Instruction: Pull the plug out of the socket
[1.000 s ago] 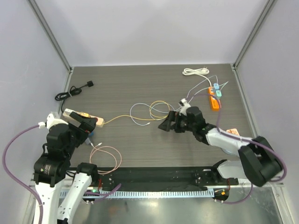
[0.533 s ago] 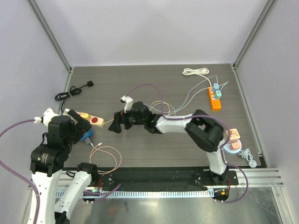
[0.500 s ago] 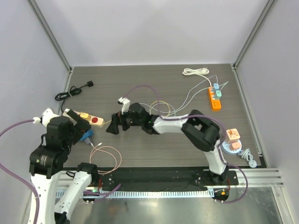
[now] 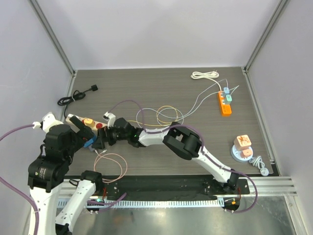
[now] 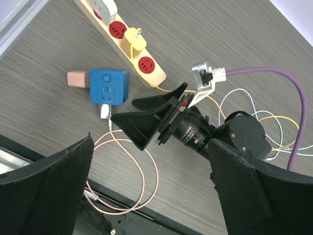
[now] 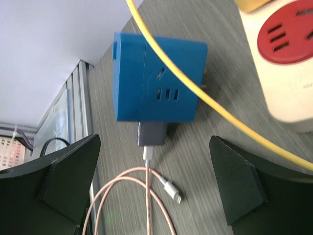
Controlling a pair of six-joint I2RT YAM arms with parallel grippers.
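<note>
A blue socket cube point(image 6: 159, 83) lies on the table beside a cream power strip point(image 6: 288, 63). A grey plug point(image 6: 151, 133) with a pink cable point(image 6: 146, 196) sits in the cube's near face. My right gripper point(image 6: 156, 181) is open, and its fingers point(image 6: 63, 176) stand on either side of the plug and cable without touching them. From above, the right gripper point(image 4: 99, 140) is just right of the socket point(image 4: 89, 142). My left gripper point(image 5: 146, 196) hangs open above the table, with the socket point(image 5: 108, 87) and plug point(image 5: 105, 112) ahead of it.
A yellow plug point(image 5: 134, 39) and yellow cable point(image 6: 195, 88) run from the power strip point(image 5: 122, 39). A pink block point(image 5: 78, 78) lies left of the cube. Farther off are looped thin cables point(image 4: 161, 116), an orange strip point(image 4: 224, 104), a black cable point(image 4: 78, 95) and a white cable point(image 4: 205, 75).
My right arm has swung far left across the table, from the middle right to the blue socket cube. The left arm has shifted slightly. Both grippers have stayed open.
</note>
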